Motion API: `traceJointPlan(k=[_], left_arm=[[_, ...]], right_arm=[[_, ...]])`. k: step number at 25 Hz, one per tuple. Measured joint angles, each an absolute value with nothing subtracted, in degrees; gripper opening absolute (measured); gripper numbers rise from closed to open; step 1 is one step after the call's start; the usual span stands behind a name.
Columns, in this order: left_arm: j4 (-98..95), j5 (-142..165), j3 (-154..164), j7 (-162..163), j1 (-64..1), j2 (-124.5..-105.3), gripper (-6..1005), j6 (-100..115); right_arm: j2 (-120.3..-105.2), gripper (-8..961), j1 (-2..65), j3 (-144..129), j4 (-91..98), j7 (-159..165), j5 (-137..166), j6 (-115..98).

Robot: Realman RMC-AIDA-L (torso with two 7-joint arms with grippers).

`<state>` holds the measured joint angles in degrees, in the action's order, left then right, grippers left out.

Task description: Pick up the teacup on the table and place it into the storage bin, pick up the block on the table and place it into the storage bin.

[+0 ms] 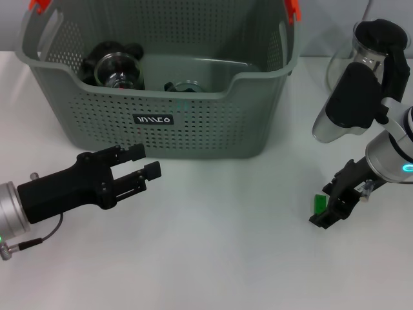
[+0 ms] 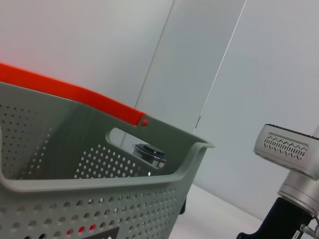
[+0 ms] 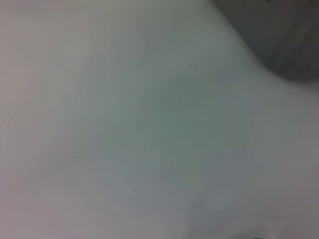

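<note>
The grey-green perforated storage bin [image 1: 206, 123] stands at the back middle of the table; its wall [image 2: 75, 169] and orange handle clip [image 2: 75, 94] fill the left wrist view. A glass teacup [image 1: 118, 70] lies inside the bin at its left, among black items. A small green block [image 1: 317, 202] sits on the table at the right. My right gripper [image 1: 327, 210] is down at the table right against the block. My left gripper [image 1: 143, 161] hovers open and empty in front of the bin's left part.
A glass pitcher [image 1: 364, 48] with a black lid stands at the back right, behind my right arm. Another glass piece [image 1: 187, 86] lies in the middle of the bin. The right wrist view shows blurred white surface and a dark shape at the upper right.
</note>
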<state>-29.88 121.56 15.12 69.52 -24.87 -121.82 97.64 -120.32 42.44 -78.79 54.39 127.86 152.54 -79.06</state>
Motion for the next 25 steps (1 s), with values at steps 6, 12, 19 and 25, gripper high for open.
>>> traceJointPlan(k=[6, 12, 19, 25], left_arm=[[-29.88, 121.55, 15.12, 69.52, -24.92, -121.82, 580, 97.64], [-29.93, 121.55, 15.11, 69.52, -24.95, -121.82, 580, 97.30], [-29.97, 121.55, 15.21, 69.52, -24.96, -121.82, 580, 97.20], [-29.97, 121.56, 15.21, 69.52, -24.96, -121.82, 580, 97.20]], right_arm=[[-120.32, 759, 42.73, -78.95, 53.74, 127.88, 152.55, -78.66], [-120.32, 759, 42.84, -79.30, 53.33, 128.38, 152.56, -78.57], [-120.26, 658, 42.93, -79.35, 53.09, 128.92, 152.69, -78.56], [-120.18, 467, 42.80, -78.96, 53.75, 129.26, 152.69, -79.03]])
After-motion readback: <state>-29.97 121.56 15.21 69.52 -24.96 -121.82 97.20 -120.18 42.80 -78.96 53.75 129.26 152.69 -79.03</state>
